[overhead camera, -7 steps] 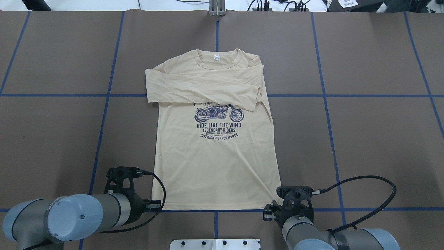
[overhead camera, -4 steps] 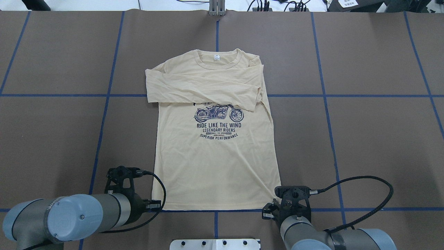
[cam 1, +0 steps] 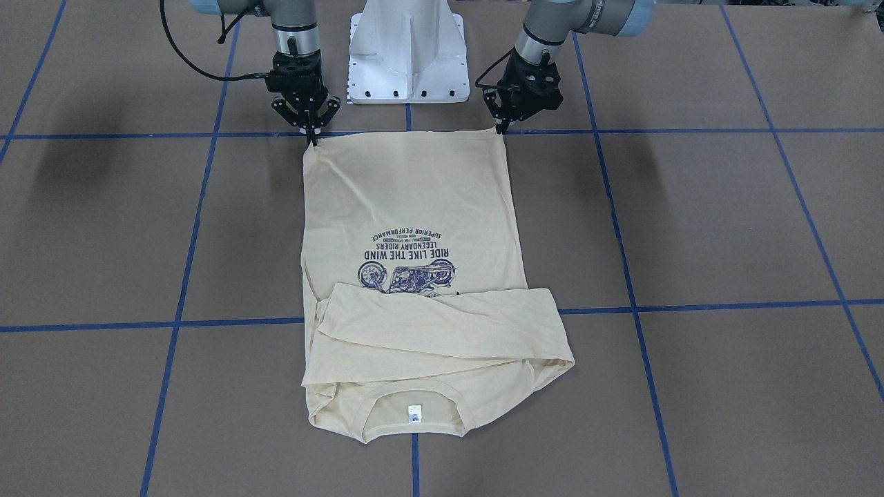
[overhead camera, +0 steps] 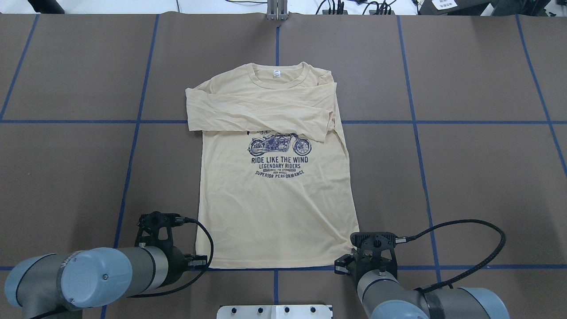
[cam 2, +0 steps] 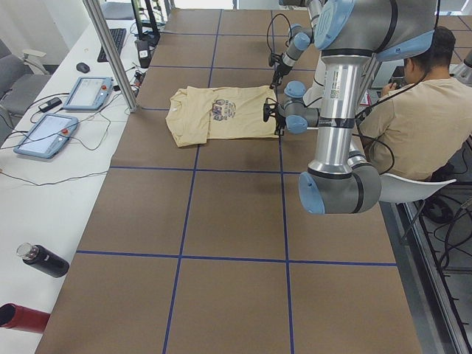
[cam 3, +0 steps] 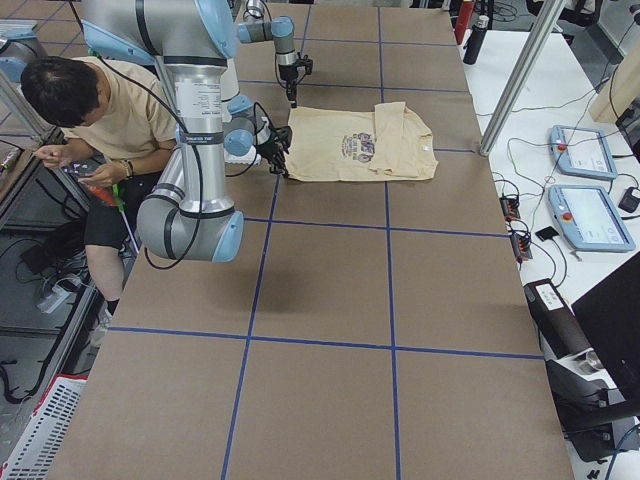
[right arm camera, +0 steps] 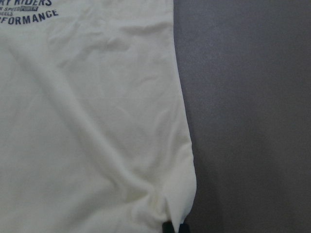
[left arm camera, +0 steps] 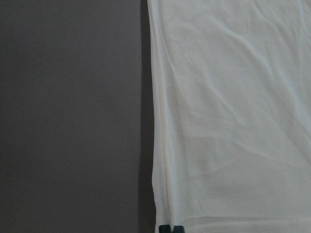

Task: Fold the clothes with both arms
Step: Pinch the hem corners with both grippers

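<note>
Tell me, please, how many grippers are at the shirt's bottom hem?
2: the left gripper pinches one hem corner of the shirt, and the right gripper pinches the other corner. No further gripper is in view.

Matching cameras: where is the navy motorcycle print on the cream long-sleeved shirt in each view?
Front-facing: navy motorcycle print centre, upside down.
Overhead: centre, upright.
Exterior left: upper middle, tiny.
Exterior right: upper middle, tiny.
Left wrist: absent.
Right wrist: only its lettering, top left.
Shared landmark: cream shirt's folded sleeve bordering it.
</note>
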`<state>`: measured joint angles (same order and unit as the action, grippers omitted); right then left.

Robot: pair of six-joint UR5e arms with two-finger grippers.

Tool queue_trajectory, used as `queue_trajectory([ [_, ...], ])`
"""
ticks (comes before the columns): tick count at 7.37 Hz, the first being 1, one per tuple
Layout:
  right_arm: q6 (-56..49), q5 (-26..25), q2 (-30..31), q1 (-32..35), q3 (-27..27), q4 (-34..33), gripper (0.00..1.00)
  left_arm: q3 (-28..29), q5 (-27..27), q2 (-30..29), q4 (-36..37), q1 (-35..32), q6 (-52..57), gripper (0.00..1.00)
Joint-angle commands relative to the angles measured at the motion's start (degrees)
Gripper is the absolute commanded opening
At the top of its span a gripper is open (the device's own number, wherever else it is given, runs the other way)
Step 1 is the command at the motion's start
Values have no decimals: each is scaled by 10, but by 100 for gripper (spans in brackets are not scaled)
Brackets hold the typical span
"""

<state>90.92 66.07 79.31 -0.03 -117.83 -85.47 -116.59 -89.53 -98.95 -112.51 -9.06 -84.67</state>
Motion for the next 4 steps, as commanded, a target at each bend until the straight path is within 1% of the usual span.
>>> queue_trajectory([
  [1,-1,12,1,13,-38,-6,0,-25,-2,2,1,-3,1,0],
  [2,-1,23,1,21,-52,-6,0,-50,-5,3,18,-3,6,0],
  [3,-2,49,3,41,-71,-8,0,-92,-23,-1,59,-3,6,0],
  [4,-3,83,12,57,-105,-8,0,-151,-47,-1,109,-3,6,0],
])
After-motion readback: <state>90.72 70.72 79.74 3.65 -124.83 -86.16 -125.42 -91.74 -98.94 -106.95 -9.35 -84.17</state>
